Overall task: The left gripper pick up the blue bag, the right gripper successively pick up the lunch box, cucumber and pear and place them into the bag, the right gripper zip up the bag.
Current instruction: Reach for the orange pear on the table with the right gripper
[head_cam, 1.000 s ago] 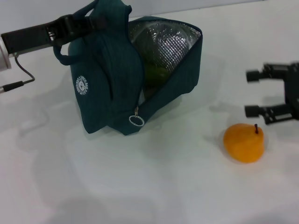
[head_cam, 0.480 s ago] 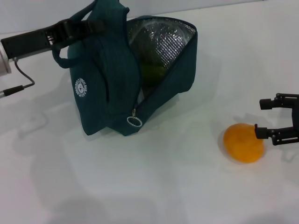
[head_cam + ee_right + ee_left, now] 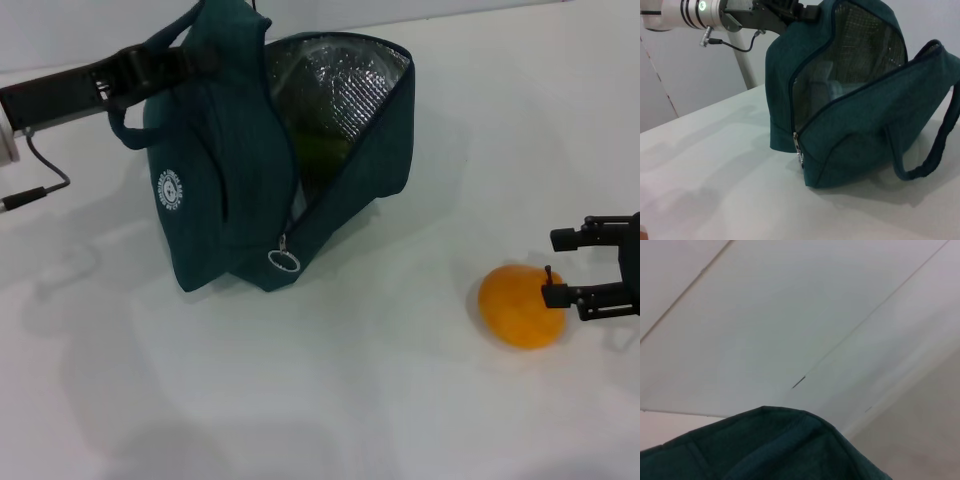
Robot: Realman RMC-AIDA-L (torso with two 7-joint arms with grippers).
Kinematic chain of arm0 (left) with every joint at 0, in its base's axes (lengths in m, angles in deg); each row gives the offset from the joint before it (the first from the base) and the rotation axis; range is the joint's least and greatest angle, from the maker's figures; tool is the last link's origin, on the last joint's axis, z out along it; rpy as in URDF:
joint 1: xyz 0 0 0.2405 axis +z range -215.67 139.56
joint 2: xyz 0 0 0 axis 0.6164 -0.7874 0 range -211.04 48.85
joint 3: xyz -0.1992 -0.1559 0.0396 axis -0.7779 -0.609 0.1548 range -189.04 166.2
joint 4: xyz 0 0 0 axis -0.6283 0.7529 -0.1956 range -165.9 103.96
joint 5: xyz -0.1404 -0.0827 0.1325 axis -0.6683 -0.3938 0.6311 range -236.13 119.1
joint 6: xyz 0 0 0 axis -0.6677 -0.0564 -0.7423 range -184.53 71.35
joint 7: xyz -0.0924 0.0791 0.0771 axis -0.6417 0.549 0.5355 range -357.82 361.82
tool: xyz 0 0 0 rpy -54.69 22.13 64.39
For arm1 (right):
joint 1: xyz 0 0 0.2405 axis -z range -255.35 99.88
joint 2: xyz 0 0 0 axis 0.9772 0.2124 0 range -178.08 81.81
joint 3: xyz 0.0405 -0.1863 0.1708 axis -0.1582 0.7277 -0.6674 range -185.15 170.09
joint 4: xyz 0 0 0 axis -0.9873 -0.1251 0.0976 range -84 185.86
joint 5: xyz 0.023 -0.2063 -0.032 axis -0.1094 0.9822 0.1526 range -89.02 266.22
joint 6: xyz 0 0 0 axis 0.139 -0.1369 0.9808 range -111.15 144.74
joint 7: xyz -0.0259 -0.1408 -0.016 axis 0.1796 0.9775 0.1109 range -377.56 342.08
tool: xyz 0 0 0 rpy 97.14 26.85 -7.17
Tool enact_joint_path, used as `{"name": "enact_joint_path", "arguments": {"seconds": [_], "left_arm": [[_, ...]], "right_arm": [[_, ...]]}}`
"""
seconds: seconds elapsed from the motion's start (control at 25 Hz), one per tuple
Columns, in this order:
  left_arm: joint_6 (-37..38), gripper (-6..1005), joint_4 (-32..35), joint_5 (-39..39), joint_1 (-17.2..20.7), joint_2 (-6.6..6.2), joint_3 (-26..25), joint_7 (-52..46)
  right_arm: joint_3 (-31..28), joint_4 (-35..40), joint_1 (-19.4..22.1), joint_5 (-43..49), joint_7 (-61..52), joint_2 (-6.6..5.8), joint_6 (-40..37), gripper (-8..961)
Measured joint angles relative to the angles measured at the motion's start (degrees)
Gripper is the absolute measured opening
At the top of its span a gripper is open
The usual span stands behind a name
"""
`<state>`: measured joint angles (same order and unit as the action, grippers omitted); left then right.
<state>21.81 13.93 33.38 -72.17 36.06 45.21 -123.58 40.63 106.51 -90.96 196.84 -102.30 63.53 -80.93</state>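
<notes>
A: Right gripper (image 3: 557, 267)?
B: Fingers spread, empty, at the pear (image 3: 520, 306) on the white table (image 3: 350, 400).
A: Left gripper (image 3: 180, 58)?
B: Clamped on the blue bag's upper fabric; bag unzipped, cucumber (image 3: 322, 155) inside.

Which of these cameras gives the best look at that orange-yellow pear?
The head view: the whole pear lies on the white table, stem up, with the right tool open at its far side. The left wrist view shows mostly a white surface, with blue bag fabric along the bottom. The right wrist view shows the open bag, no pear.
</notes>
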Motion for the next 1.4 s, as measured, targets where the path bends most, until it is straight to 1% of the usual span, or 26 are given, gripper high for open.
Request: {"name": "enact_joint_path", "arguments": {"seconds": [0.4,0.64,1.0,1.4], "left_arm": [[0.0,69,0.0,0.0,0.1,0.07,-0.3,0.2],[0.1,69,0.0,-0.1,0.2,0.09,-0.4,0.3],[0.2,69,0.0,-0.1,0.2,0.09,-0.4,0.3],[0.3,69,0.0,-0.1,0.3,0.13,-0.4,0.3]], "right_arm": [[0.0,0.0,-0.3,0.0,-0.3,0.1,0.0,725],[0.0,-0.7,-1.1,0.0,-1.0,0.23,0.3,512],[0.5,-2.9,-2.8,0.4,-1.0,0.31,0.3,471],[0.2,-2.8,-2.8,2.5,-1.8,0.44,-0.7,418]]}}
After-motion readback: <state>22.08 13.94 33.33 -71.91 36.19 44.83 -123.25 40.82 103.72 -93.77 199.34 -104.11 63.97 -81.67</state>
